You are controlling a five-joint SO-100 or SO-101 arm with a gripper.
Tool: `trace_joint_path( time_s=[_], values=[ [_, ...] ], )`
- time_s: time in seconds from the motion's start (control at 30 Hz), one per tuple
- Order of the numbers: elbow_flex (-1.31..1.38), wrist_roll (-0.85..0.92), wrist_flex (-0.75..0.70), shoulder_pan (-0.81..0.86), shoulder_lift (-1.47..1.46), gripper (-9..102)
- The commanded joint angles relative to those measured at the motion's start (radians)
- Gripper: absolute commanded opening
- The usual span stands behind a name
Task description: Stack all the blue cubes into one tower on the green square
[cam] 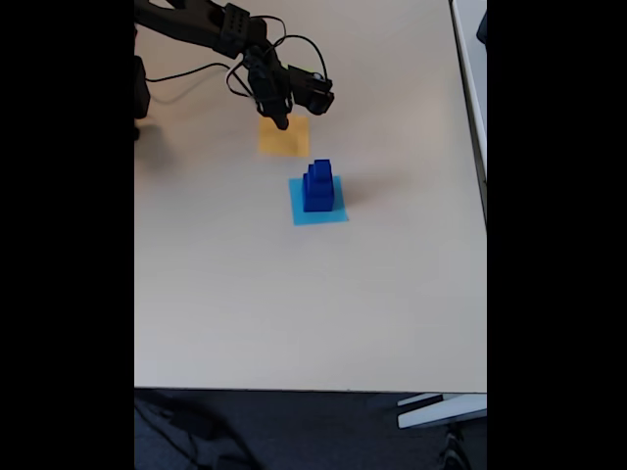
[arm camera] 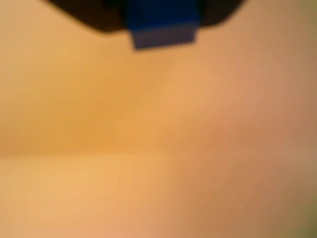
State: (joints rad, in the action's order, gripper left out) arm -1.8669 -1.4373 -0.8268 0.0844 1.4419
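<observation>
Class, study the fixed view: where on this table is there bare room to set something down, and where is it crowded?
Free: the wide bare table between the light blue square and the near edge, plus both sides of it. Crowded: the far end, where the end effector hangs over the orange square, close to the blue cubes stacked on the light blue square.

— Where is the black five-joint arm point(cam: 211, 24) in the fixed view?

— It reaches in from the upper left, elbow high, wrist bent downward, loose cables looping around it.

— And the black two-finger gripper point(cam: 282, 119)?

— Pointing down near the table. In the blurred wrist view its dark fingers point(arm camera: 96, 15) sit at the top edge, closed on a small dark blue cube point(arm camera: 161, 25).
</observation>
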Motion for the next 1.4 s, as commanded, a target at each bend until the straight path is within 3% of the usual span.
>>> trace_joint_path(
  time_s=[0.0,0.9,1.37],
  values=[
    [-0.014,-0.011,0.043,-0.002,0.072,0],
    [-0.127,0.014,0.216,0.015,0.064,1],
    [-0.124,0.017,0.224,-0.003,0.078,11]
  ],
)
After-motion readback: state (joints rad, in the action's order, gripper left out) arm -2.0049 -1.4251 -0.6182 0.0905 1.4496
